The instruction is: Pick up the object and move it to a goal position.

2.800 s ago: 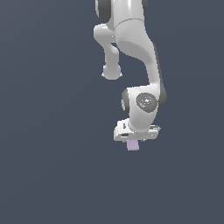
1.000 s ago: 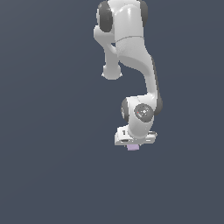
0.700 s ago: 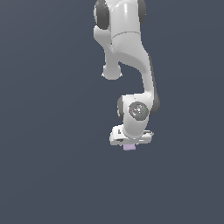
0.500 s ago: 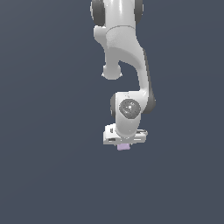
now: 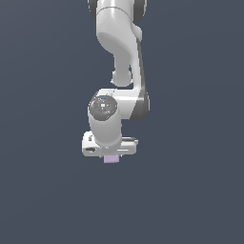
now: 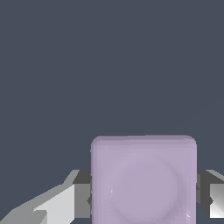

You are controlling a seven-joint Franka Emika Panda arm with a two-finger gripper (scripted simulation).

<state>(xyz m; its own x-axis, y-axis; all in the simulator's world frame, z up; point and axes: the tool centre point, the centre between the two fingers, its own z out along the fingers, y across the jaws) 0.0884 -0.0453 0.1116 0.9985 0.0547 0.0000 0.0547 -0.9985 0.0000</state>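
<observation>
The cube (image 5: 111,159) is a small pale lilac-pink block with plain matte faces, seen in the exterior view protruding just below the underside of the white tool (image 5: 111,157). Only its lower portion shows there; the upper part is hidden behind the tool body. In the wrist view the cube (image 6: 143,179) fills the space between the two fingers (image 6: 59,203), one finger pressed against each of its opposite side faces, with dark pads touching the cube on both sides. The tool is clenched on the cube, and the cube's visible face sits square to the wrist camera, not tilted. A faint circular sheen shows on that face. Above the tool, the white arm (image 5: 119,43) descends from the top of the exterior view, bends at a rounded joint with a grey disc (image 5: 103,106) facing the camera, and ends at the wide tool housing. The surroundings are a uniform dark slate-blue background in both views; no supporting surface can be distinguished beneath the cube.
</observation>
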